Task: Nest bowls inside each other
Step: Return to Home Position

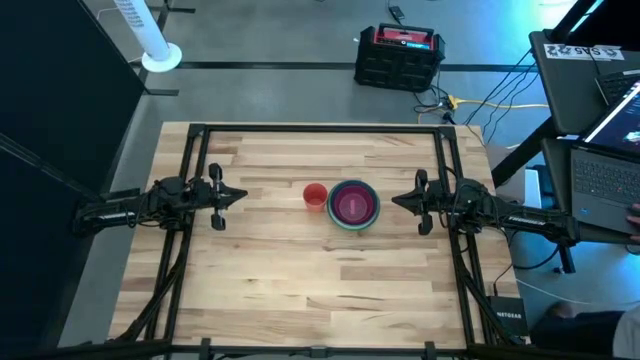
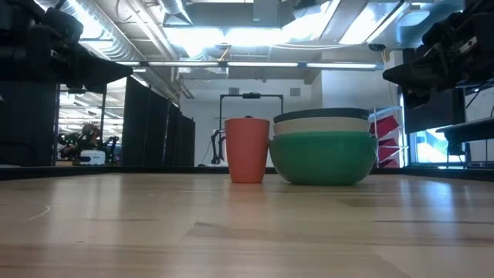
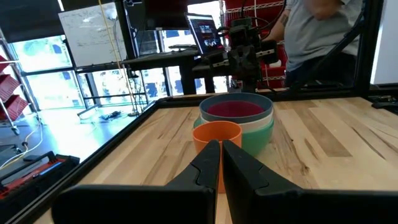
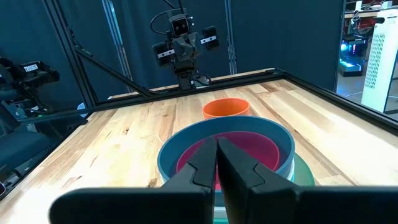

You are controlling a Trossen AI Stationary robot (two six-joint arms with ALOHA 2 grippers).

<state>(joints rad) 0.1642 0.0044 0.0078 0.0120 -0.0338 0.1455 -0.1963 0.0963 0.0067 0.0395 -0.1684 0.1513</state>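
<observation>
The bowls (image 1: 354, 205) stand nested in one stack at the table's middle. A green bowl (image 2: 323, 157) is the outermost, resting on the table by its base. A white one, a teal-blue one (image 4: 186, 147) and a magenta one (image 4: 245, 146) sit inside it. A red cup (image 1: 314, 195) stands upright just left of the stack. My left gripper (image 1: 243, 194) hovers shut near the left edge, pointing level at the cup. My right gripper (image 1: 396, 201) hovers shut near the right edge, pointing level at the stack.
Black frame rails (image 1: 320, 130) run along the table's far, left and right sides. Bare wood lies in front of and behind the stack. A person (image 3: 323, 31) stands beyond the table behind my right arm.
</observation>
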